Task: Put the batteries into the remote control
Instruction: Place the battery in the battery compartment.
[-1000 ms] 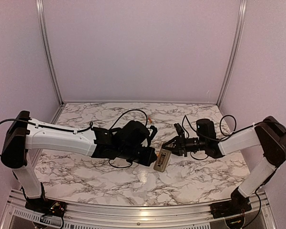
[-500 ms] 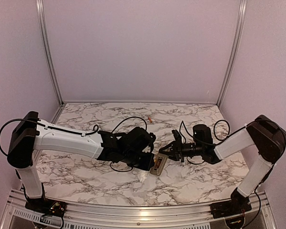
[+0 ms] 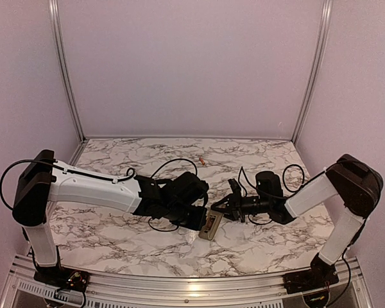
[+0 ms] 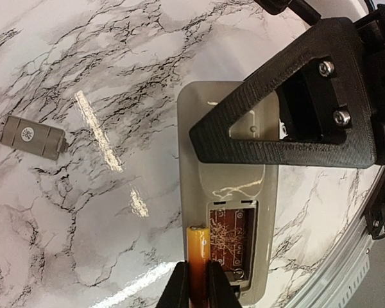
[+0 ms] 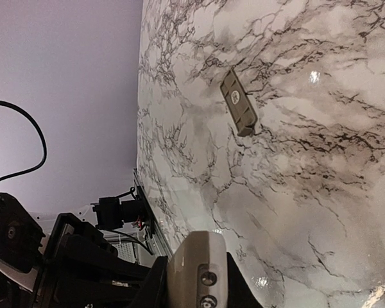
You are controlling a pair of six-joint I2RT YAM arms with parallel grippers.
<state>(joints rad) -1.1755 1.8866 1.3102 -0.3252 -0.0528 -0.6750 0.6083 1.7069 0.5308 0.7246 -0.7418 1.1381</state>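
The remote control (image 4: 228,186) is held back-up above the marble, its battery recess (image 4: 234,237) open and showing a brown board. My left gripper (image 4: 196,279) is shut on one orange battery (image 4: 197,247), which sits upright along the recess's left edge, over the remote's rim. My right gripper (image 5: 196,285) is shut on the remote's end (image 5: 196,263); one of its black fingers (image 4: 289,109) crosses the remote's upper half. In the top view both grippers meet at the remote (image 3: 210,226). A second battery (image 3: 202,160) lies far back on the table.
The loose grey cover plate (image 4: 33,136) lies flat to the left of the remote, also seen as the cover plate (image 5: 239,102) in the right wrist view. The table's metal front rail (image 3: 179,282) runs close to the remote.
Both arms have drawn toward the table's near edge. The remote has shifted a little forward and left in the right gripper, and the left gripper has come down next to it.
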